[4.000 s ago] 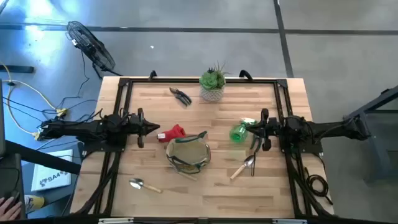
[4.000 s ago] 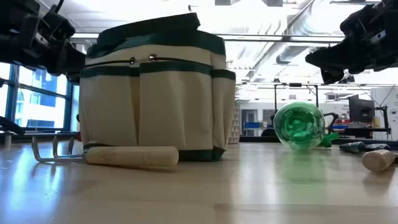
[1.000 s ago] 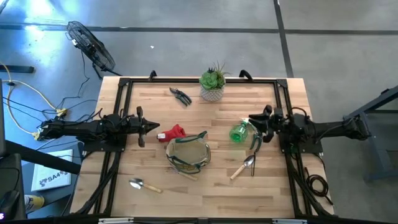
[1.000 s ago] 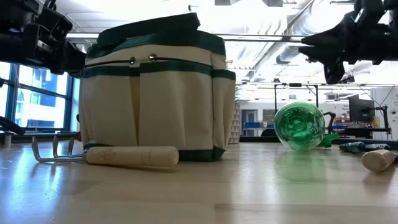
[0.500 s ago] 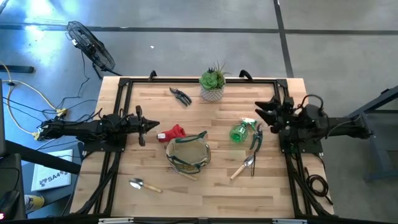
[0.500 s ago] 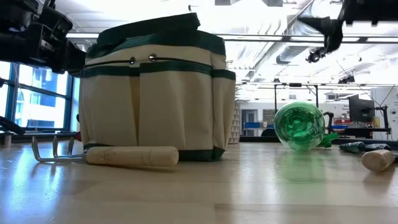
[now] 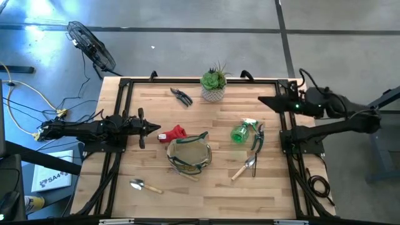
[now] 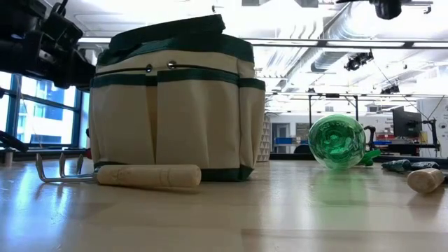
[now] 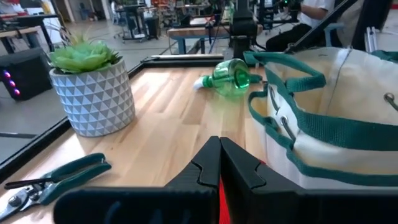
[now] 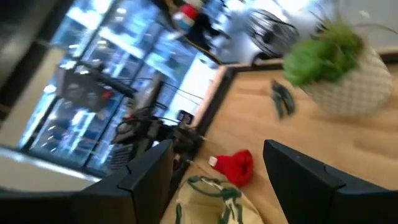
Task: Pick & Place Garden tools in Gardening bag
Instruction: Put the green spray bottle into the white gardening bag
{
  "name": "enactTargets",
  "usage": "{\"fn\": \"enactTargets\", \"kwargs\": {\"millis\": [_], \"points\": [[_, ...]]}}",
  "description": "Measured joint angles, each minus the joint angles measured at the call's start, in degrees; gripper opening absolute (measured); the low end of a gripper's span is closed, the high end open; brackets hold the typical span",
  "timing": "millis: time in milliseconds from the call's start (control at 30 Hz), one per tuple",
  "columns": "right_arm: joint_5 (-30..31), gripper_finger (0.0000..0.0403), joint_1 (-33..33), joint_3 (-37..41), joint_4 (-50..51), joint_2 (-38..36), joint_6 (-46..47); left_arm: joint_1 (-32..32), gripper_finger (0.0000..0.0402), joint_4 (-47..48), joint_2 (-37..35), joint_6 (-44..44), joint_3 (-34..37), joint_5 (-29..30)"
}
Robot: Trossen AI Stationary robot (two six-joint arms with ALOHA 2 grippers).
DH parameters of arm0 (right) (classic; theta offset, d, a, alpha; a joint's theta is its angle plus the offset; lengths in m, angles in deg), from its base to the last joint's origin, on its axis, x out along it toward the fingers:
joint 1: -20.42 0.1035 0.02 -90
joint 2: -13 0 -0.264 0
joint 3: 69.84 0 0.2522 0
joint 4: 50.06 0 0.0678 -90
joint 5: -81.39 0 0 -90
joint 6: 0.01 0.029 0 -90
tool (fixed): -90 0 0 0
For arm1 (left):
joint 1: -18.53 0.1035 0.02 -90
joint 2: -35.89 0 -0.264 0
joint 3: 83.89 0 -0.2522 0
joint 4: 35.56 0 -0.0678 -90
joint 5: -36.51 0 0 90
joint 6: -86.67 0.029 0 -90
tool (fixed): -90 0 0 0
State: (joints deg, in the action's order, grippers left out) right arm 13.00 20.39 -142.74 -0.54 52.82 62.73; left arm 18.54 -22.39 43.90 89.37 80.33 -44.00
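**Right end effector spread near the table's far right edge; tools lie around the bag**

The gardening bag (image 7: 189, 155) is seen standing open near the middle of the table (image 7: 156, 112), tan with green trim. A red item (image 7: 175, 133) lies just beside the bag's left rim, and a green item (image 7: 240, 132) rests to the bag's right, well apart from it. A green-handled pruner (image 7: 257, 137) is found just beside that green item. A wooden-handled trowel (image 7: 244, 167) lies on the near right of the bag, and a second trowel (image 7: 144, 185) on the near left. Dark pruning shears (image 7: 182, 96) lie at the far side, next to a succulent in a white pot (image 7: 214, 84).

The left end effector (image 7: 152, 127) is held clenched, with nothing between its fingers, beside the red item on the left. In the left wrist view its fingers (image 9: 211, 168) are seen pressed together. The right end effector (image 7: 270, 100) is raised above the far right part of the table, its fingers (image 10: 146, 174) spread apart and nothing gripped.
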Motion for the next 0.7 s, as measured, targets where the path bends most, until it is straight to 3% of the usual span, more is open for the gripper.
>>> {"fn": "enactTargets", "kwargs": {"millis": [167,300,533,700], "points": [[-1.9,0.0243,-2.8,-8.6,8.8,6.3,10.5,0.0,0.0001,0.5,0.0,0.0,-0.1,-0.1],[-5.2,0.0243,-7.3,-13.5,14.0,11.3,9.6,0.0,0.0001,0.5,0.0,0.0,-0.1,-0.1],[-13.8,0.0243,-18.0,-14.0,22.1,20.9,16.9,0.0,0.0001,0.5,0.0,-0.1,-0.1,-0.1],[-17.6,0.0243,-21.6,-14.1,31.5,29.8,19.8,0.0,0.0001,0.4,0.0,-0.1,0.0,-0.1]]}}
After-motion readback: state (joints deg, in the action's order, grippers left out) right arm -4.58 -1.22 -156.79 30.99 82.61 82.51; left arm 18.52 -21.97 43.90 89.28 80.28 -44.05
